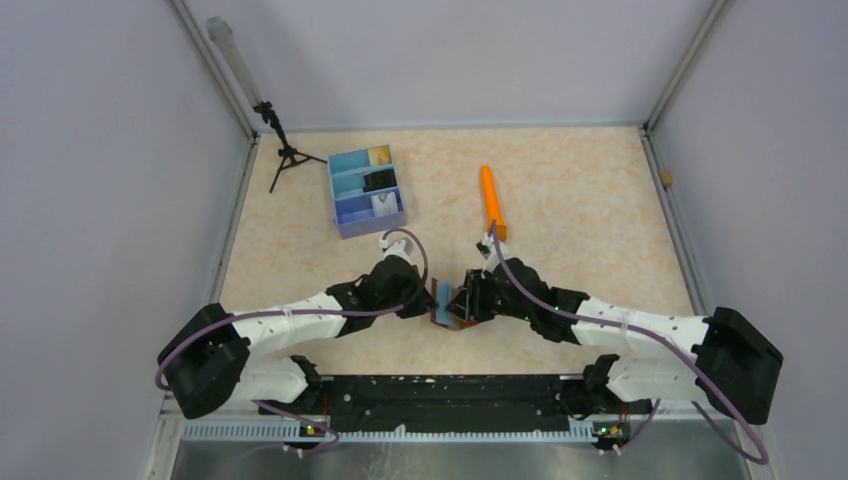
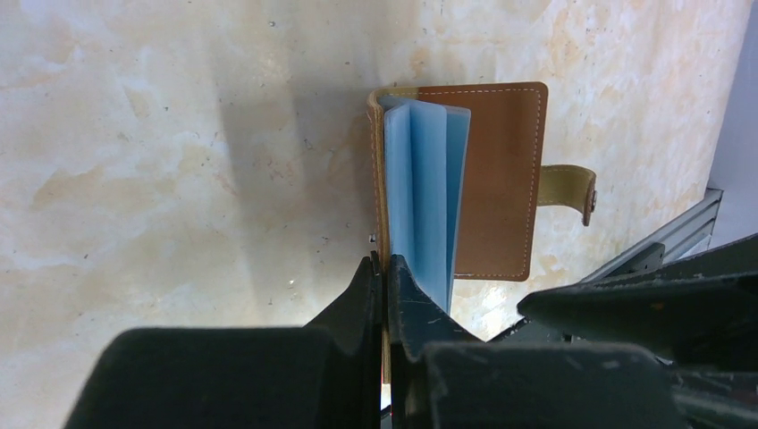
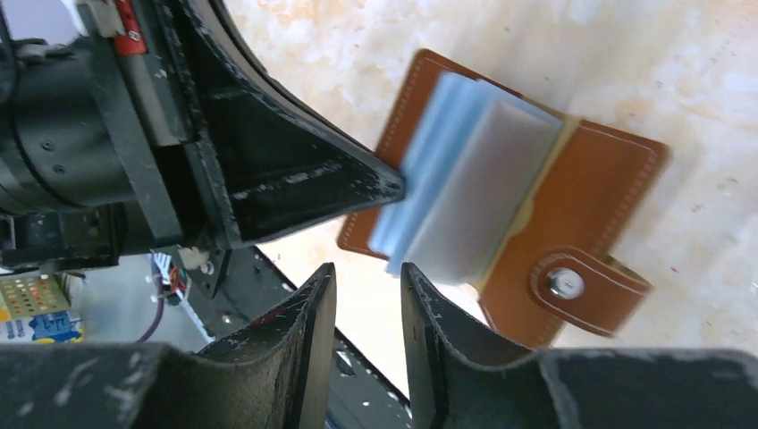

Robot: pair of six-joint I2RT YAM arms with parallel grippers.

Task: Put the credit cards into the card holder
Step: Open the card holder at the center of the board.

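**A:** What are they working on?

**B:** A pale, marbled beige counter (image 1: 580,200). A metal rail (image 1: 400,428) runs along its near edge, and plain grey walls (image 1: 100,150) close it in on three sides.

**A:** Where is the card holder?

**B:** The card holder (image 1: 447,305) sits near the front of the counter, about the middle, between the two wrists. It is open. One brown cover lies flat on the counter with the snap tab (image 2: 572,192) sticking out past it, and the other cover stands up on edge. Light blue sleeves (image 2: 425,197) fan out between the covers.

**A:** And farther back?

**B:** An orange stick (image 1: 490,200) lies just beyond the right wrist. Farther left is a blue tray (image 1: 370,225) with the credit cards (image 1: 378,180) in its three compartments: a white one nearest, a black one in the middle, a tan-gold one farthest. A small black tripod (image 1: 285,150) stands by the far left corner.

**A:** How are the arms placed?

**B:** The left arm (image 1: 300,320) and the right arm (image 1: 620,325) both reach low and inward from their bases, wrists facing each other over the holder. The left fingers (image 2: 395,290) are clamped on the middle of the upright cover. The right fingers (image 3: 413,281) stand parted with nothing between them, their tips just short of the corner of the sleeves.
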